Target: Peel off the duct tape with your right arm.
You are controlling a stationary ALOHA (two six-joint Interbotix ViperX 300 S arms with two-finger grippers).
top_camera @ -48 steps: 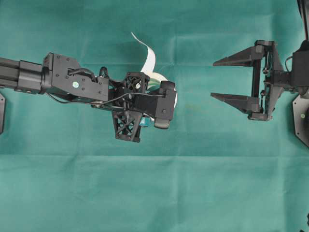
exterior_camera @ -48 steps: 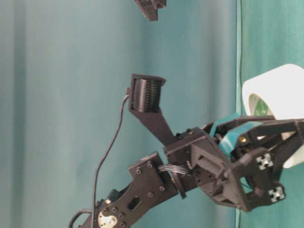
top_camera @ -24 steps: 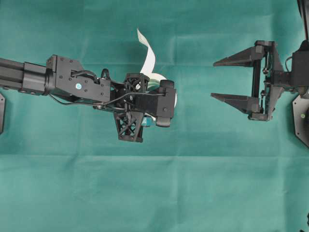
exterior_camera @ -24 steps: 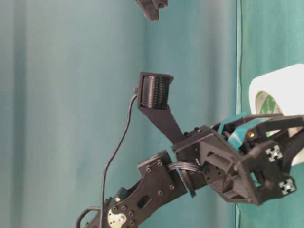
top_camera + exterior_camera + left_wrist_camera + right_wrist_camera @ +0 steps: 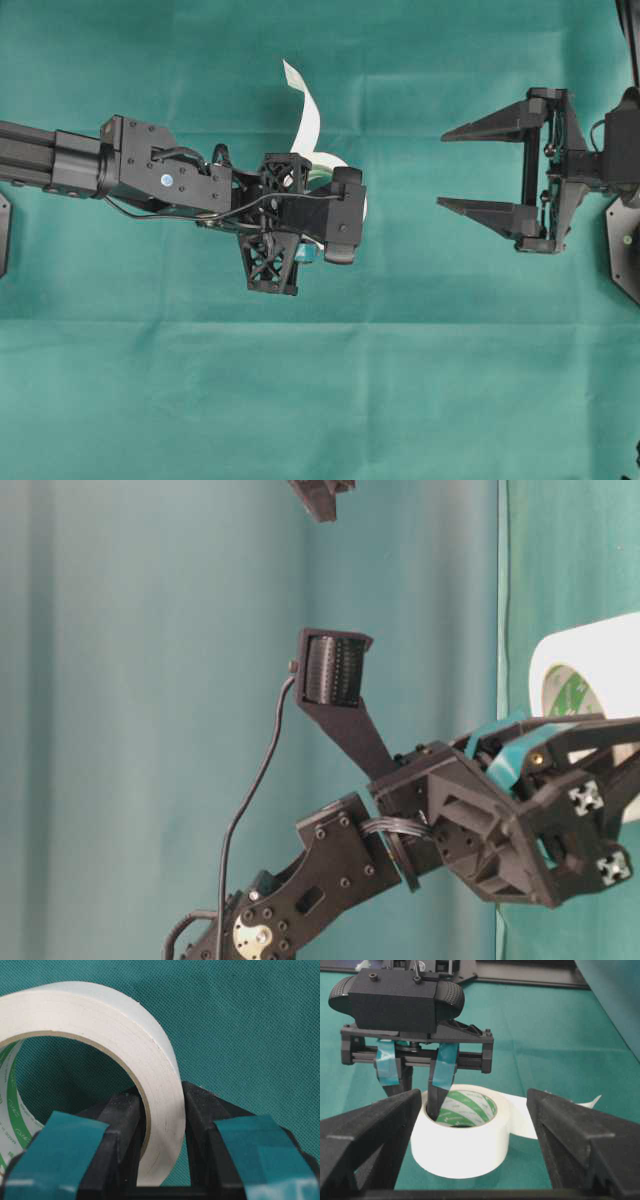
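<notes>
Overhead, the black left gripper [image 5: 318,212] is clamping the white ring-shaped duct tape roll [image 5: 340,163]; its loose white strip [image 5: 305,115] is trailing away, while the right arm's pointed black gripper [image 5: 480,168] is facing it, well apart. Left wrist view: the wall is sitting between narrowly parted jaws. Right wrist view: the roll is lying straight ahead between wide, empty jaws, strip rightward.

One camera looks straight down from overhead on both arms. A table-level one, turned sideways, sits close beside the left gripper [image 5: 560,780]. Each wrist camera looks out between its own fingers; all four views share the duct tape [image 5: 465,1137].
</notes>
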